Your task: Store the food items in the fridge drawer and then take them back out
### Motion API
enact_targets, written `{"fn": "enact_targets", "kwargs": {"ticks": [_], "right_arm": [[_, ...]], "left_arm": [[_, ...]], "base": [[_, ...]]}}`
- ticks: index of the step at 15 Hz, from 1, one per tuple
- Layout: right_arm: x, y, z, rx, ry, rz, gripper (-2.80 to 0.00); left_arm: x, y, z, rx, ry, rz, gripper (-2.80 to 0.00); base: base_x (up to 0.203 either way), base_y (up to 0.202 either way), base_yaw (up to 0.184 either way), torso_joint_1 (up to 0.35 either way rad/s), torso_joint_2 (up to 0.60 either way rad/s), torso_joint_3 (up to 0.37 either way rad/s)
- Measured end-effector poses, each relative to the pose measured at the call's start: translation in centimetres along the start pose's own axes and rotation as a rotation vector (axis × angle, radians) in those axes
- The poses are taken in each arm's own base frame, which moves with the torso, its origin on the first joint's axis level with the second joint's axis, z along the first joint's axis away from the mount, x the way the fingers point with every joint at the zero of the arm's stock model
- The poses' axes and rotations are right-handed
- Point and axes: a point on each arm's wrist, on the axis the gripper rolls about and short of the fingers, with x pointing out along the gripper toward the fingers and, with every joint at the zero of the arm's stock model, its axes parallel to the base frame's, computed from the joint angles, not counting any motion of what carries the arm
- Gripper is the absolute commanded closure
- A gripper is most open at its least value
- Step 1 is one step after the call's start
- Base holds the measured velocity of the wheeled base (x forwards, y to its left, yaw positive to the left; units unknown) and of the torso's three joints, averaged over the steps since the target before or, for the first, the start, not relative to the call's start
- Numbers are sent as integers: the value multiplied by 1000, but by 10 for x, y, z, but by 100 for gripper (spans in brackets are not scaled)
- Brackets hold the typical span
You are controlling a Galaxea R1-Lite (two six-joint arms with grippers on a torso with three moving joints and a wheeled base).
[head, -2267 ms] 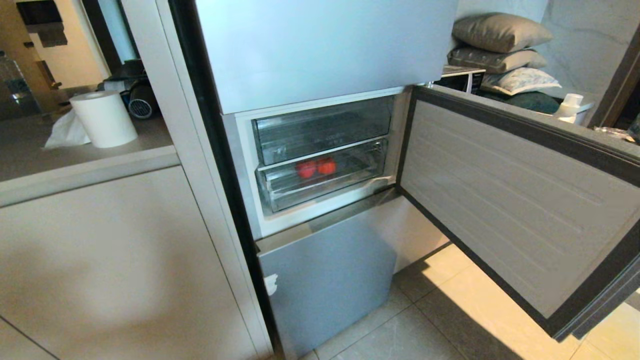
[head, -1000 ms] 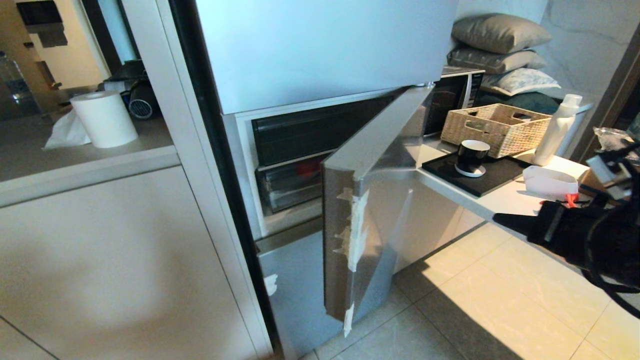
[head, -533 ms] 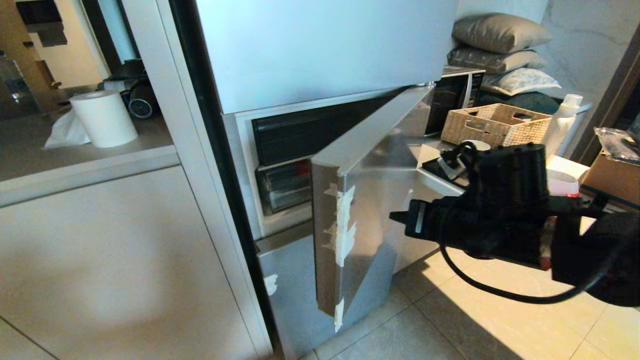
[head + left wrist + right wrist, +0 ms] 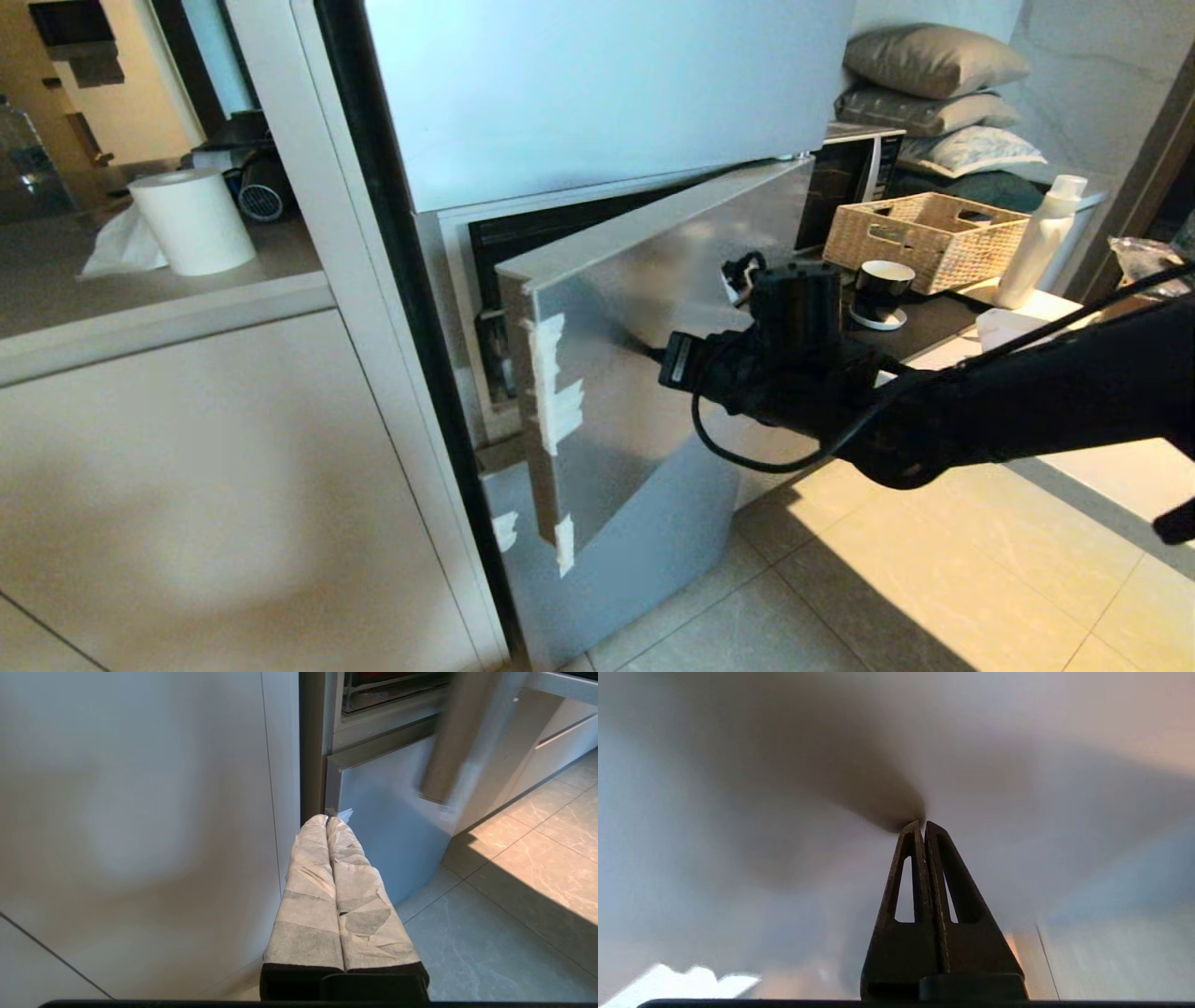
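My right pincer (image 4: pixel 653 355), shut and empty, presses the door (image 4: pixel 644 308); drawer (image 4: pixel 492 359) lies behind it, leftward.

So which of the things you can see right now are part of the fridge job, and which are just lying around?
Part of the job:
- fridge door, nearly shut
- right gripper, shut, tips against the door
- fridge drawer, only an edge showing

Just lying about:
- paper towel roll
- wicker basket
- black cup
- white bottle
- pillows
- left gripper, parked low, shut
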Motion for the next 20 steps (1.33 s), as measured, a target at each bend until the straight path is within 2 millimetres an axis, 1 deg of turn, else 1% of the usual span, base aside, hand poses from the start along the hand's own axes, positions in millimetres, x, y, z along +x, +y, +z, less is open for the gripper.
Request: {"fn": "enact_targets", "kwargs": {"ticks": [2, 5, 7, 9, 11, 12, 14, 16, 17, 18, 20], "right_arm": [[24, 7, 4, -1, -99, 16, 0], [60, 17, 16, 13, -300, 0, 0], [79, 19, 13, 32, -388, -30, 0], [89, 17, 2, 36, -391, -46, 0], [89, 17, -3, 33, -378, -58, 0], [85, 17, -5, 30, -363, -65, 0], [67, 18, -4, 26, -336, -74, 0], [32, 22, -2, -3, -297, -88, 0], [10, 22, -3, -29, -268, -102, 0], [-16, 21, -4, -57, -244, -115, 0], [-77, 20, 1, -104, -244, -125, 0]], "left_arm": [[0, 0, 0, 0, 0, 1, 0], [0, 0, 0, 0, 0, 0, 0], [0, 0, 0, 0, 0, 0, 0], [0, 0, 0, 0, 0, 1, 0], [0, 0, 0, 0, 0, 1, 0], [0, 0, 0, 0, 0, 0, 0], [0, 0, 0, 0, 0, 1, 0], [0, 0, 0, 0, 0, 1, 0], [0, 0, 0, 0, 0, 1, 0], [0, 0, 0, 0, 0, 1, 0], [0, 0, 0, 0, 0, 0, 0]], "base": [[0, 0, 0, 0, 0, 0], [0, 0, 0, 0, 0, 0], [0, 0, 0, 0, 0, 0], [0, 0, 0, 0, 0, 0], [0, 0, 0, 0, 0, 0], [0, 0, 0, 0, 0, 0], [0, 0, 0, 0, 0, 0], [0, 0, 0, 0, 0, 0], [0, 0, 0, 0, 0, 0], [0, 0, 0, 0, 0, 0], [0, 0, 0, 0, 0, 0]]}}
